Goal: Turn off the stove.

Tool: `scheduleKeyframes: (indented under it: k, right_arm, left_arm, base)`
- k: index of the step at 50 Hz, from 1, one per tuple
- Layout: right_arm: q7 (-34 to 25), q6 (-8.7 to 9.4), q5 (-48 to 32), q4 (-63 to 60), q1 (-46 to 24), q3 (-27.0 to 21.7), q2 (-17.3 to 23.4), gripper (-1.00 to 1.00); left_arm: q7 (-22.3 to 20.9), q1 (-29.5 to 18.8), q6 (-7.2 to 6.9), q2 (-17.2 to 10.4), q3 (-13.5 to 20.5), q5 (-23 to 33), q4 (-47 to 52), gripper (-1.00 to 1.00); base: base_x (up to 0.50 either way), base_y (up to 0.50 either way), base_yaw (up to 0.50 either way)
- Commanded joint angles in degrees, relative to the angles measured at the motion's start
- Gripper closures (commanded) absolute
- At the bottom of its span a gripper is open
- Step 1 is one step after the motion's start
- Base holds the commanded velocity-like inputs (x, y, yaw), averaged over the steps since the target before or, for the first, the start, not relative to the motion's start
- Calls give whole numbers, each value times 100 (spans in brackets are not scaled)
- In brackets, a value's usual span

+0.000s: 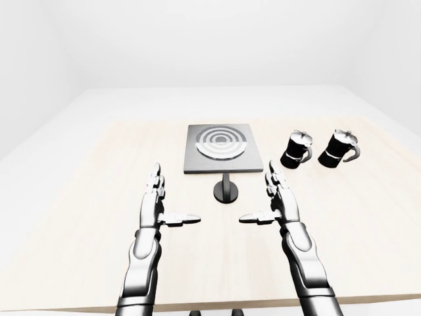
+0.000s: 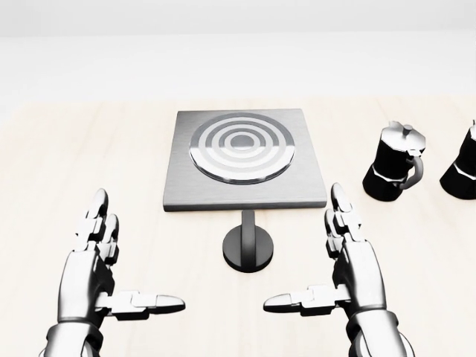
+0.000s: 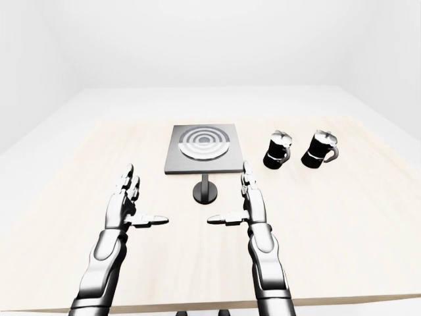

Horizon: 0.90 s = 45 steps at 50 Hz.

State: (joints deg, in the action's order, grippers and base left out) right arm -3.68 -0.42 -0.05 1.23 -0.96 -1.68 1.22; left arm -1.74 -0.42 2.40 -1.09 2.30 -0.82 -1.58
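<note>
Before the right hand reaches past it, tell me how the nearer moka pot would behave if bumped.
The nearer moka pot looks tall with a narrow waist, so a knock up high would probably tip it. Its glossy body may slip in the fingers. Its handle, on the side toward the second pot, would likely stop it rolling far.
</note>
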Motion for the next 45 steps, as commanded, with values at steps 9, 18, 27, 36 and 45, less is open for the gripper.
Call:
scheduleKeyframes:
  k: [9,18,27,36,45]
  right_arm:
    - [-3,1,-26,70,-37,5,1,-100]
    - [-11,29,-34,141,-78,1,8,-100]
    - [23,70,-56,121,-77,-1,7,-100]
    - [25,113,-107,135,-99,20,6,-100]
    - [55,97,-56,107,-79,-7,-2,-100]
  left_arm:
    - [677,-51,260,23,254,-116,51,-100]
    - [1294,-34,260,22,543,-338,352,-100]
    - [2388,-225,260,-71,781,-382,254,-100]
    - [3018,-584,260,-421,1332,-794,163,-100]
    - [3174,20,260,-359,1716,-426,873,-100]
  base:
    - [0,0,0]
    - [0,0,0]
    - [0,0,0]
    - [0,0,0]
    - [0,0,0]
